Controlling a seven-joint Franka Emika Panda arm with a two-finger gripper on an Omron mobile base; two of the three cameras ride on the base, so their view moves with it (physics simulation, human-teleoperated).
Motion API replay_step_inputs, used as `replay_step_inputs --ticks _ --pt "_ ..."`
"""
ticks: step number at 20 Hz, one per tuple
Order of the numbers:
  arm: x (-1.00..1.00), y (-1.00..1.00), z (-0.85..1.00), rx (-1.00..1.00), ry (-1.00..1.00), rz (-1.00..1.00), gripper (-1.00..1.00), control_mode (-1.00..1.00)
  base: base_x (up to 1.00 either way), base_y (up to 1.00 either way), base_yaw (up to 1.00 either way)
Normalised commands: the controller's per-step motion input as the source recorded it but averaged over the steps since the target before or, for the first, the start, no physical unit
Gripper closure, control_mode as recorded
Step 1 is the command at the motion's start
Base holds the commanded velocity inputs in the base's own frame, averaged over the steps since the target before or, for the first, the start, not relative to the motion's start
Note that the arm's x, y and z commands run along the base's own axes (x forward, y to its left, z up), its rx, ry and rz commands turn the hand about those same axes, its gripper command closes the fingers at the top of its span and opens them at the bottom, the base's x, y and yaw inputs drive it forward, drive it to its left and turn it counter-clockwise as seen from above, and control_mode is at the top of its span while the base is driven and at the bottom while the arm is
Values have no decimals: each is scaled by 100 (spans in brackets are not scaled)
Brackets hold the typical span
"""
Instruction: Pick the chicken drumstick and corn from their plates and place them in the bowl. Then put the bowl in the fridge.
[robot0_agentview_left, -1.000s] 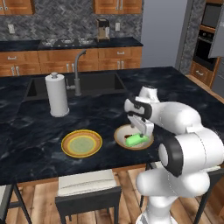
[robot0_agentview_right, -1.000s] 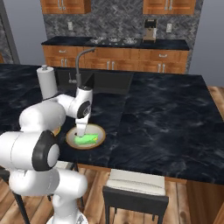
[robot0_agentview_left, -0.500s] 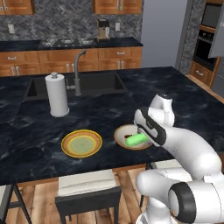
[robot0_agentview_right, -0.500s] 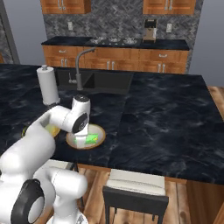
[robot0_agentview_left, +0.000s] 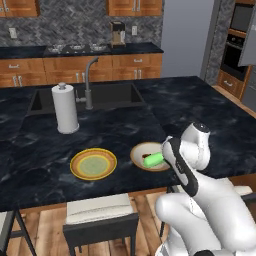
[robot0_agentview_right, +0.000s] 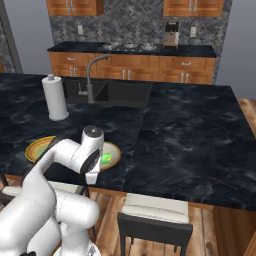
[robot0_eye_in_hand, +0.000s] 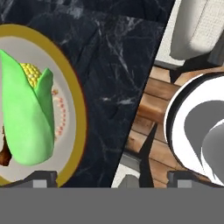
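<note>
Corn and drumstick both bowled; bowl pick-up for the fridge comes next.
Your gripper (robot0_eye_in_hand: 111, 181), jaws wide and empty, sits at the island's near edge; the corn (robot0_eye_in_hand: 27, 120) and drumstick (robot0_eye_in_hand: 4, 153) lie in the bowl (robot0_eye_in_hand: 78, 109) at its 9 o'clock. A second ago the hand hovered over the bowl; it's since swung low. Grip the rim.
</note>
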Motion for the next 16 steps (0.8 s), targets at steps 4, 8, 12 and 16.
replay_step_inputs --ticks 4,8,12,16 --pt "1 -28 0 13 0 14 -100 -100 0 0 0" --pt "11 -12 0 11 0 21 -100 -100 0 0 0" --pt "1 5 -12 1 0 13 -100 -100 0 0 0" --pt "9 8 -8 0 0 1 -100 -100 0 0 0"
